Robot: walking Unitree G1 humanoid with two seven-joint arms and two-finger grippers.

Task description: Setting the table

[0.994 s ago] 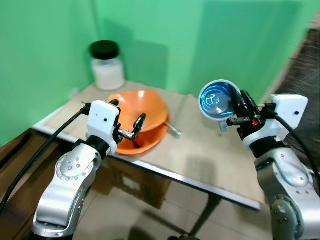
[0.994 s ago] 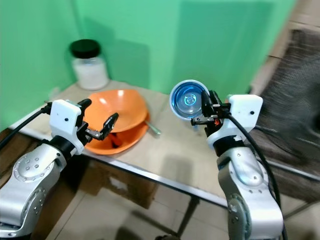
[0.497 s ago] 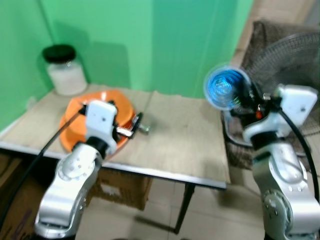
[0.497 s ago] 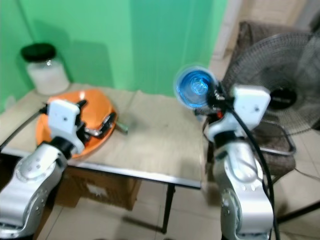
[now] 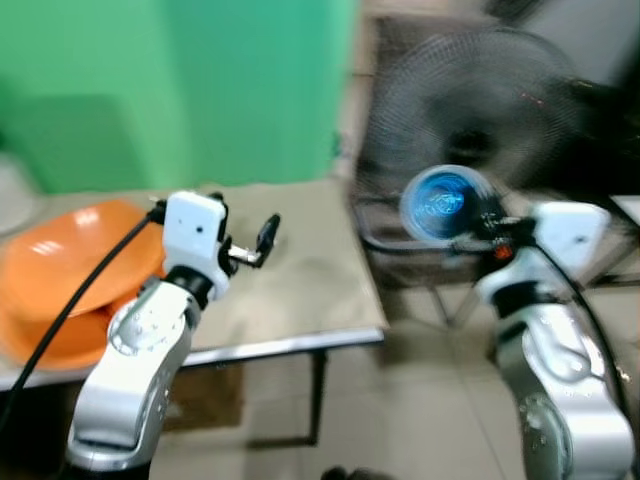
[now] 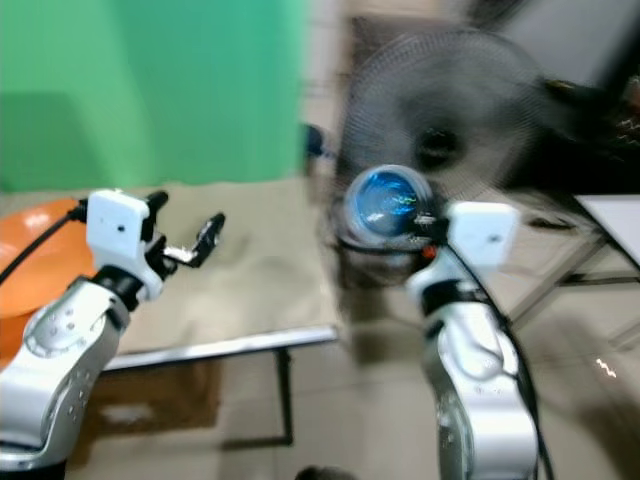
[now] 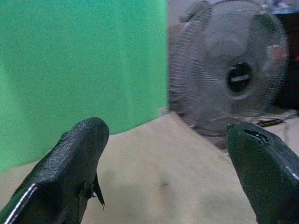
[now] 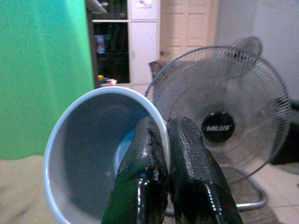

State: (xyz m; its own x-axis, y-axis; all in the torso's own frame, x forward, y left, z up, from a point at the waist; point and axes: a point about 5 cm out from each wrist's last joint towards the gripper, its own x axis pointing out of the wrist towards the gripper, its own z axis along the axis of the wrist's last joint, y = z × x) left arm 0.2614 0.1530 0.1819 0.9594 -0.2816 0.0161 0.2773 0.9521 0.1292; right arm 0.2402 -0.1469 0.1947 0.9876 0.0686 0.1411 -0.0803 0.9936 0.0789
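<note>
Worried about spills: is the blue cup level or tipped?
Tipped: the blue cup faces its opening at the camera, its rim pinched by the right gripper.

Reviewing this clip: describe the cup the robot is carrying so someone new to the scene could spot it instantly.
Start at the big standing fan beyond the table's end. In front of its grille the right gripper holds a blue cup in the air, jaws pinched on its rim, its opening tipped towards the camera. Unlike the orange bowls on the table, it is blue and off the table.

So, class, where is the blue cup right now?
The blue cup is held in the right gripper, on the robot's right, past the table edge, before the fan.
</note>
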